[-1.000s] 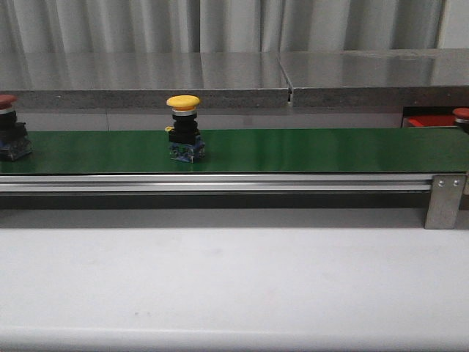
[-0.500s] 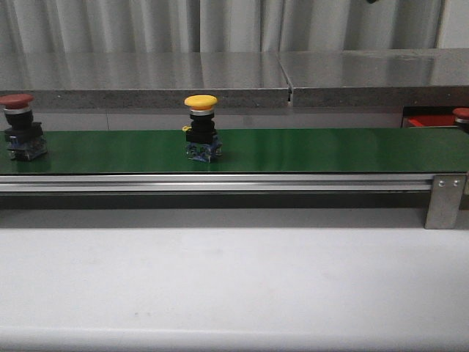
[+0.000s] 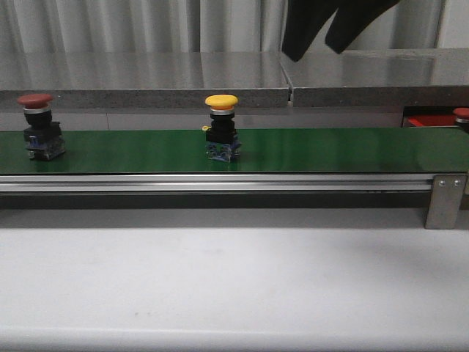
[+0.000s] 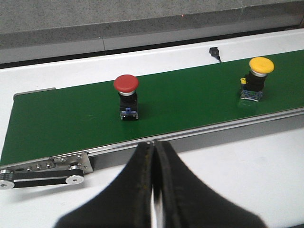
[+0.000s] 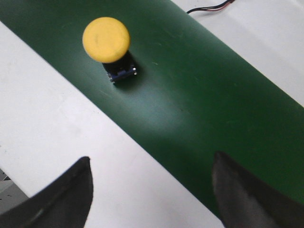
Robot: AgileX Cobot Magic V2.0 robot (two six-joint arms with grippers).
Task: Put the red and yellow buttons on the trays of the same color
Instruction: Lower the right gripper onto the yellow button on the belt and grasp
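Note:
On the long green belt (image 3: 330, 150) stand two buttons on dark bases. The yellow button (image 3: 221, 101) is near the middle and a red button (image 3: 35, 100) is at the left. A red tray (image 3: 423, 122) shows at the far right behind the belt, with another red button (image 3: 462, 114) at the frame edge by it. My right gripper (image 3: 315, 53) hangs open high above the belt, right of the yellow button (image 5: 106, 39); nothing is between its fingers. My left gripper (image 4: 154, 146) is shut and empty over the white table, in front of the red button (image 4: 126, 83); the yellow button (image 4: 261, 65) stands further along.
An aluminium rail (image 3: 220, 182) with a bracket (image 3: 445, 199) runs along the belt's front. White table (image 3: 234, 279) lies in front, and a grey metal shelf (image 3: 146, 77) behind. A small black cable end (image 4: 214, 51) lies beyond the belt.
Both buttons have travelled to the right along the belt, the red one coming fully into view. My right gripper has come down into the top of the front view.

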